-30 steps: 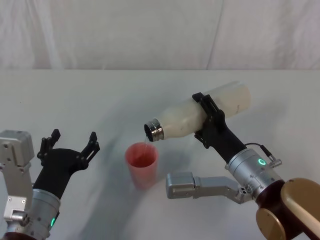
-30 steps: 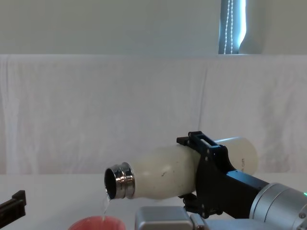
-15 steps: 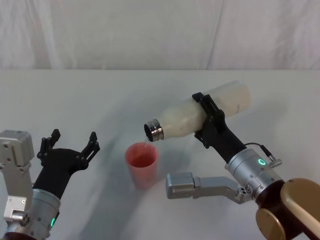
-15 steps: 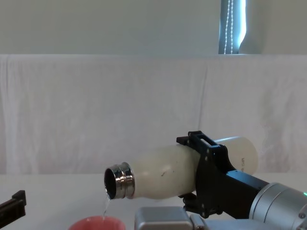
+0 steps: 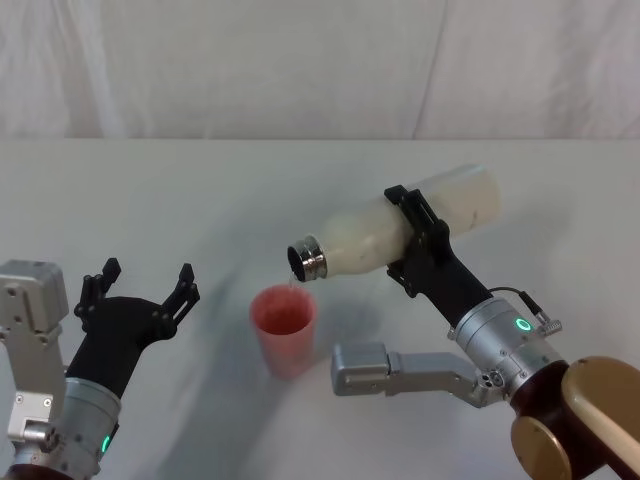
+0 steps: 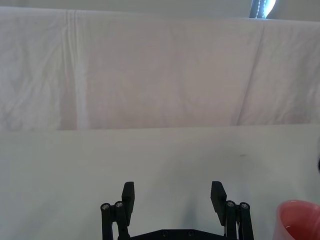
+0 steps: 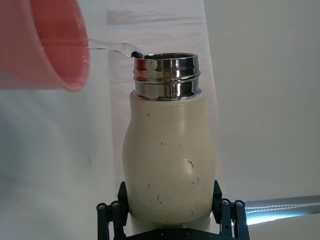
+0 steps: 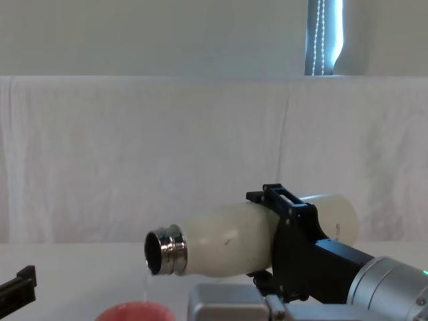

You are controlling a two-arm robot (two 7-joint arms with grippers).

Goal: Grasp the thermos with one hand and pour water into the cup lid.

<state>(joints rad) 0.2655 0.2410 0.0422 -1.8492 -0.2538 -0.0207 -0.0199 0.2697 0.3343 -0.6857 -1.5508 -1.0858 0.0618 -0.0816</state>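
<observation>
My right gripper (image 5: 415, 240) is shut on the cream-white thermos (image 5: 375, 235), holding it tipped almost level above the table with its steel neck (image 5: 307, 259) pointing left and down. A thin stream of water falls from the neck (image 8: 162, 251) into the pink cup lid (image 5: 284, 328), which stands upright on the table right below. In the right wrist view the thermos (image 7: 168, 155) sits between the fingers (image 7: 112, 212) and water runs toward the cup lid (image 7: 42, 45). My left gripper (image 5: 140, 290) hovers open to the left of the cup lid, apart from it.
A white cloth covers the table (image 5: 200, 190) and hangs as a backdrop behind it. A grey block on my right arm (image 5: 365, 368) lies low just right of the cup lid. In the left wrist view the cup lid's rim (image 6: 299, 220) shows beside the open left gripper (image 6: 172, 195).
The thermos has tipped back very slightly, its base end a touch lower. Water keeps running into the cup lid. The left arm has not moved.
</observation>
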